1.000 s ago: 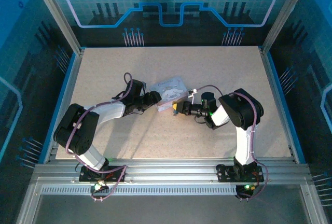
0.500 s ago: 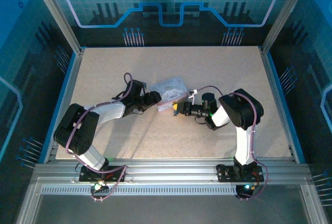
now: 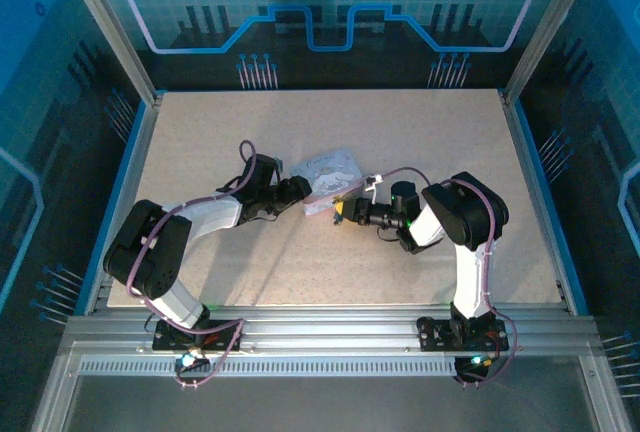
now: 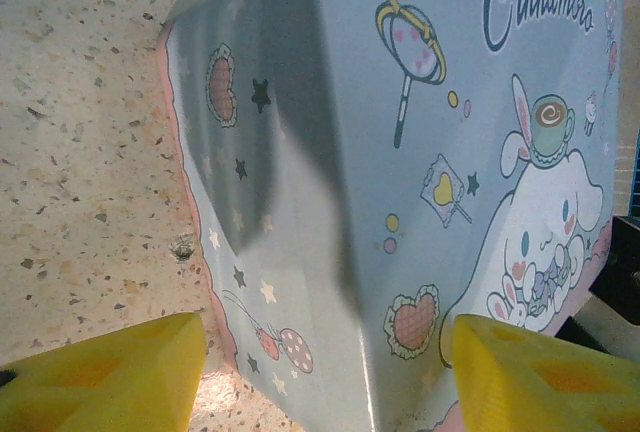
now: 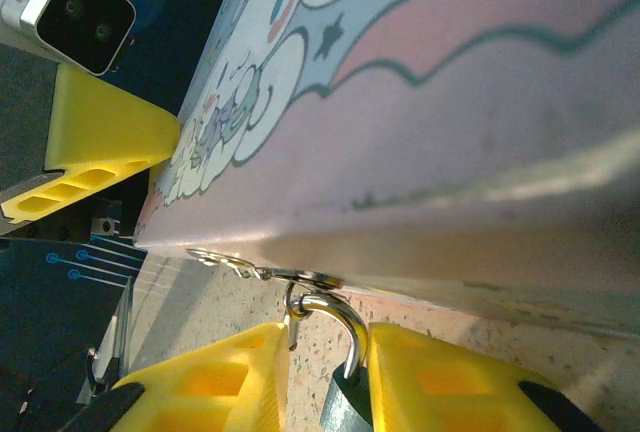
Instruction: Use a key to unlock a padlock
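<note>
Fingertips (image 4: 100, 372) of the left pincer (image 4: 320, 377) stand wide, clamping the cartoon-printed tin (image 4: 400, 152) on the speckled surface (image 4: 80, 152). At the tin's front edge, the padlock (image 5: 343, 407) hangs by its shackle (image 5: 350, 327) from the latch ring (image 5: 300, 277), its body pinched in the narrow right pincer (image 5: 328, 387).
</note>
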